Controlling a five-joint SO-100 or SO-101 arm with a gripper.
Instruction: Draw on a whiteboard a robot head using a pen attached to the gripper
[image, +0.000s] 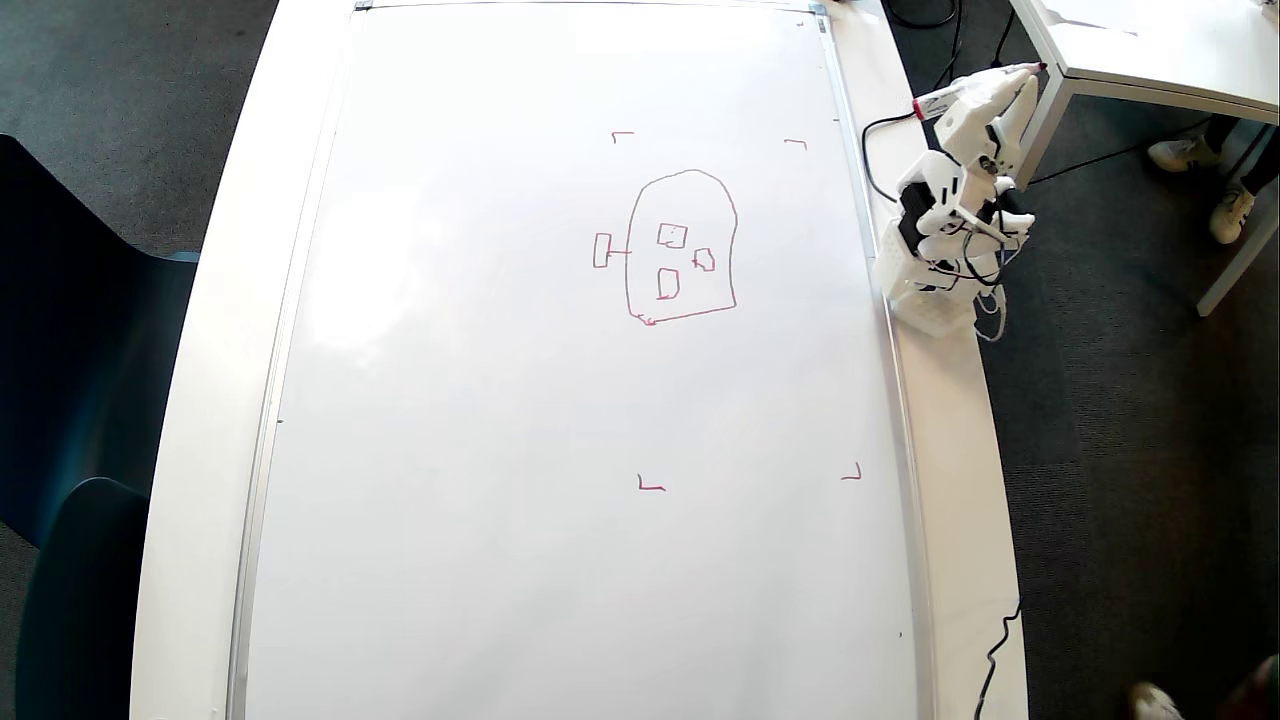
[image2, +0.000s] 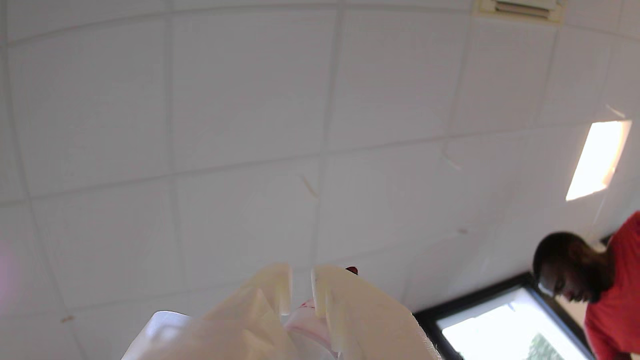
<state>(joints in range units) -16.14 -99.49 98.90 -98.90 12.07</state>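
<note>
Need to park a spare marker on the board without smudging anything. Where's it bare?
Bare: the whole left half of the whiteboard, left of the robot head, and the wide strip below the lower corner marks. The top band above the upper marks is clear too. Crowded: the right edge by the arm base and its cables, with the gripper and pen raised there.

Arm (image: 950, 215): white plastic shells throughout, with black motor blocks set at the joints. Base (image: 925, 300): white, box-shaped. Thin black cables loop along the links and trail off the arm. Claw (image: 1010, 85): two white tapered fingers; in the wrist view the claw (image2: 300, 285) shows pale, translucent, flat-ended fingertips (image2: 272, 290). Screws and markings cannot be made out.
</note>
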